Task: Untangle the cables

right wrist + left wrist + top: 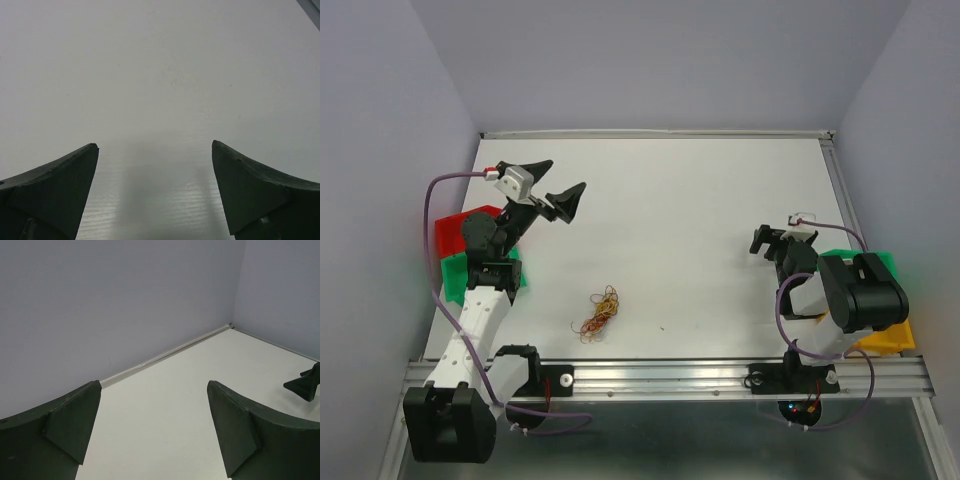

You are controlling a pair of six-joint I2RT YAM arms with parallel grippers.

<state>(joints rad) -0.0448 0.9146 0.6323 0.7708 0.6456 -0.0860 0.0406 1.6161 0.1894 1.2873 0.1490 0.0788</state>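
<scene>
The cables [600, 313] lie as a small tangled bunch of yellow, orange, red and dark wires on the white table [700, 200], near the front edge and left of centre. My left gripper [566, 175] hangs open above the back left of the table, well away from the bunch. In the left wrist view the left gripper [154, 383] has only bare table and the back wall between its fingers. My right gripper [772, 238] is open at the right, low over the table. In its wrist view the right gripper [154, 145] holds nothing. Neither wrist view shows the cables.
Red [450, 235] and green [455, 272] blocks sit under the left arm. Green [885, 262] and yellow [885, 340] ones sit beside the right arm. A metal rail [670, 375] runs along the near edge. Lilac walls close in the back and both sides.
</scene>
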